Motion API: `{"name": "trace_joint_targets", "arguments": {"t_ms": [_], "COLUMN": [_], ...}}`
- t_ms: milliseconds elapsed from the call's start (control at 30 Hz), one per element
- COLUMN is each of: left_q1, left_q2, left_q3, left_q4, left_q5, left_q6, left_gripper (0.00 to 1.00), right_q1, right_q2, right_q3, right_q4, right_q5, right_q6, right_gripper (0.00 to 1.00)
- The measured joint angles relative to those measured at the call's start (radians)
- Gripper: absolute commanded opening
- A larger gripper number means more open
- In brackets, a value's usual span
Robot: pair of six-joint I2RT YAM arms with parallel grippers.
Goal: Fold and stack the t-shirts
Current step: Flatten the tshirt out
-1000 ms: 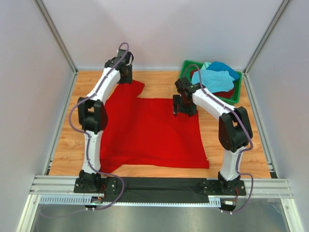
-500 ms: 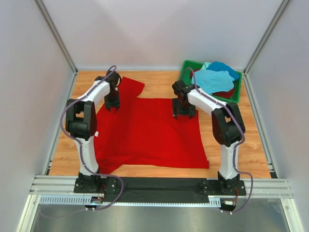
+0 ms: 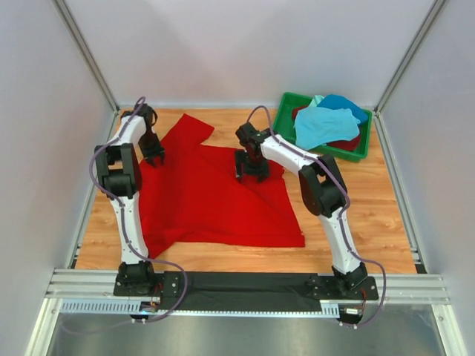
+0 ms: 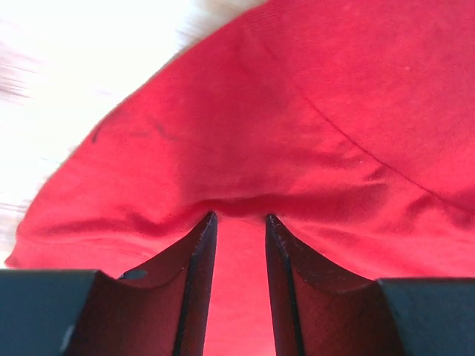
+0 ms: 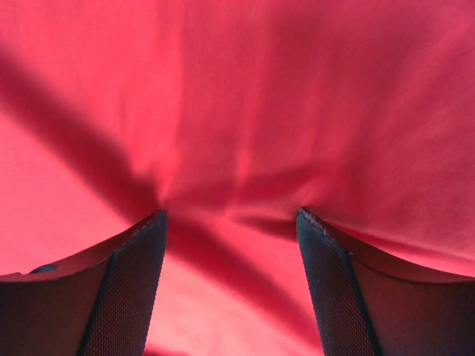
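Both arms swung leftward, dragging red t-shirt (image 3: 215, 200) across table (image 3: 371, 215); its right edge now skewed. Left gripper (image 3: 152, 153) jaws partly open, closing on shirt's far-left edge. Right gripper (image 3: 251, 172) jaws wide open, pressing on cloth at far edge. Other t-shirts (image 3: 324, 122) heaped in green bin (image 3: 285, 113).

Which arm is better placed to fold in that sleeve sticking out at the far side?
Left, probably. The left claw sits at the red t-shirt's left edge beside that sleeve; the right claw is farther off.
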Motion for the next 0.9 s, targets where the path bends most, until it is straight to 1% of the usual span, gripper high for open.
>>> {"name": "trace_joint_targets", "arguments": {"t_ms": [133,233,300,433,533,567,633,667,700,733,800,900], "left_q1": [0.049,0.052,0.045,0.035,0.033,0.033,0.033,0.034,0.034,0.034,0.034,0.034], "left_q2": [0.011,0.011,0.009,-0.007,-0.023,-0.031,-0.048,-0.056,-0.061,-0.064,-0.065,-0.065], "left_q3": [0.024,0.022,0.016,-0.007,-0.026,-0.035,-0.050,-0.055,-0.058,-0.060,-0.062,-0.063], "left_q4": [-0.008,-0.010,-0.008,-0.003,-0.002,0.000,0.000,0.000,0.000,0.002,0.006,0.014], "left_q5": [-0.027,-0.053,-0.068,-0.095,-0.106,-0.108,-0.109,-0.109,-0.108,-0.106,-0.100,-0.084], "left_q6": [0.022,0.042,0.054,0.068,0.072,0.072,0.072,0.072,0.072,0.071,0.071,0.070], "left_gripper": [0.40,0.39,0.39,0.39,0.39,0.39,0.38,0.38,0.38,0.38,0.37,0.36], "right_q1": [0.058,0.080,0.080,0.039,-0.035,-0.062,-0.114,-0.139,-0.164,-0.184,-0.200,-0.190], "right_q2": [-0.007,-0.007,-0.007,-0.019,-0.019,-0.019,-0.027,-0.031,-0.032,-0.032,-0.027,-0.007], "right_q3": [-0.016,-0.017,-0.007,0.020,0.097,0.123,0.152,0.157,0.160,0.161,0.161,0.173], "right_q4": [0.008,0.002,-0.024,-0.042,-0.077,-0.084,-0.082,-0.084,-0.085,-0.085,-0.089,-0.090], "right_q5": [-0.113,-0.181,-0.187,-0.134,-0.082,-0.062,-0.029,-0.012,0.001,0.014,0.028,0.031], "right_q6": [0.069,0.091,0.088,0.059,0.045,0.045,0.046,0.047,0.050,0.054,0.058,0.063], "right_gripper": [0.72,0.72,0.72,0.72,0.67,0.63,0.58,0.53,0.51,0.47,0.45,0.45]}}
